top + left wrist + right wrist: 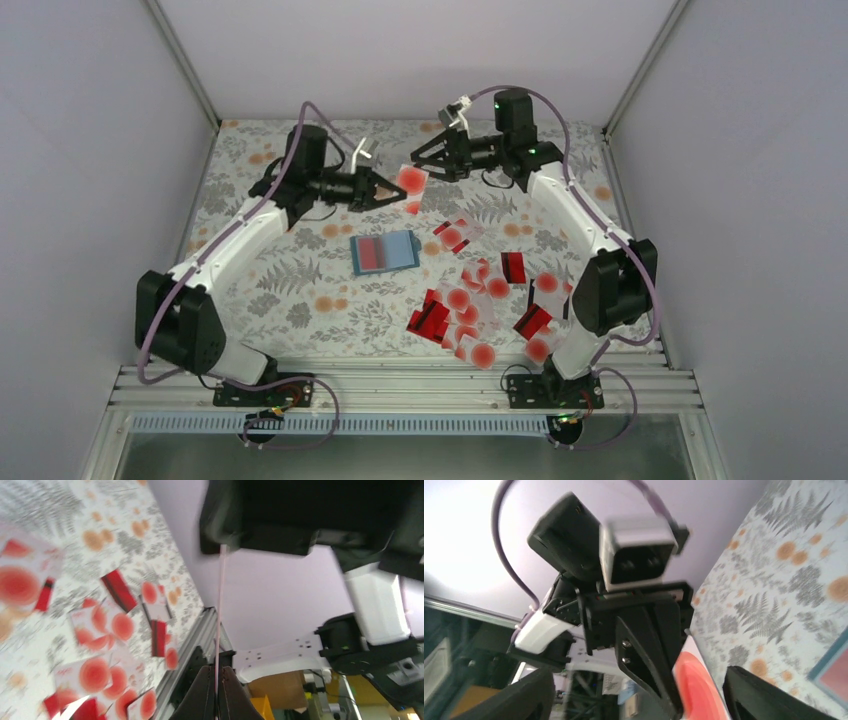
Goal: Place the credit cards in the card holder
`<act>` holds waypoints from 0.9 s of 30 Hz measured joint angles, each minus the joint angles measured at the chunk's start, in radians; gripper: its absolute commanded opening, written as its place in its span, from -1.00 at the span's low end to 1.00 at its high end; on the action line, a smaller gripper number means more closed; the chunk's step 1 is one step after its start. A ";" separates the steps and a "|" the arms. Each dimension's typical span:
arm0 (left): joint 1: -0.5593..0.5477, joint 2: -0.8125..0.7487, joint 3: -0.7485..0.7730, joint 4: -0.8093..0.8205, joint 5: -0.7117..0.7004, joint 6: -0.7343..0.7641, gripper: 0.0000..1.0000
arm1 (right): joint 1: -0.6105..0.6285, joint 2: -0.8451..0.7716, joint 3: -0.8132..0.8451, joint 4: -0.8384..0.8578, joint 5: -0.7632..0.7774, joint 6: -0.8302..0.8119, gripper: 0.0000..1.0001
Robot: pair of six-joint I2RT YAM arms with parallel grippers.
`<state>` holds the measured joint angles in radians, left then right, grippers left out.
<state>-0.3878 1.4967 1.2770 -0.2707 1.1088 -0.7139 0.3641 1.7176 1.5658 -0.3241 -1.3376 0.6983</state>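
Top view: left gripper (393,190) is pinched shut on a red-dot card (411,180) up in the air, with the right gripper (420,168) gaping empty at its 2 o'clock. The card holder (385,252) lies open at the card's 6 o'clock, loose credit cards (470,310) at 4.
Left wrist: card edge-on between the fingers (202,696).
Right wrist: own jaws spread wide.
Skinny edge grip, so imo it could swivel or slip and miss the holder.

Probably a robotics lab; plain white booth walls (90,150), aluminium rail (400,385), flowered tablecloth (300,290)
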 measured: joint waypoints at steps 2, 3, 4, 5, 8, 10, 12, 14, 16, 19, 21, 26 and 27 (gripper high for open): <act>0.023 -0.054 -0.094 -0.001 -0.038 0.002 -0.95 | 0.002 0.000 0.015 -0.023 0.047 -0.022 0.95; 0.036 -0.080 -0.138 -0.005 -0.060 0.005 -0.95 | 0.002 0.000 0.021 -0.036 0.073 -0.035 0.96; 0.051 -0.106 -0.181 -0.008 -0.082 0.008 -0.95 | 0.002 0.000 0.023 -0.050 0.102 -0.047 0.97; 0.062 -0.126 -0.213 -0.011 -0.100 0.011 -0.95 | 0.002 0.000 0.022 -0.065 0.132 -0.057 0.97; 0.103 -0.193 -0.324 -0.011 -0.161 0.016 -0.95 | 0.002 -0.003 0.000 -0.089 0.216 -0.084 0.96; 0.126 -0.228 -0.386 0.000 -0.186 0.014 -0.95 | 0.002 -0.015 -0.047 -0.095 0.266 -0.096 0.96; 0.145 -0.256 -0.441 0.023 -0.200 0.003 -0.95 | 0.002 -0.019 -0.095 -0.095 0.302 -0.100 0.95; 0.165 -0.283 -0.491 0.053 -0.207 -0.010 -0.95 | 0.002 -0.019 -0.135 -0.096 0.332 -0.100 0.94; 0.186 -0.306 -0.520 0.065 -0.221 -0.014 -0.95 | 0.002 -0.019 -0.154 -0.101 0.352 -0.101 0.94; 0.203 -0.339 -0.526 0.069 -0.264 -0.004 -0.95 | 0.002 -0.019 -0.157 -0.103 0.388 -0.106 0.92; 0.208 -0.356 -0.526 0.071 -0.294 0.001 -0.95 | 0.002 -0.019 -0.157 -0.106 0.421 -0.110 0.91; 0.208 -0.354 -0.559 0.082 -0.365 -0.002 -0.95 | 0.002 -0.019 -0.188 -0.109 0.528 -0.125 0.87; 0.208 -0.344 -0.571 0.083 -0.377 -0.005 -0.95 | 0.002 -0.019 -0.211 -0.105 0.547 -0.126 0.86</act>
<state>-0.1802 1.1522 0.7055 -0.1879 0.7315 -0.7185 0.3660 1.6985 1.3548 -0.4286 -0.7906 0.5728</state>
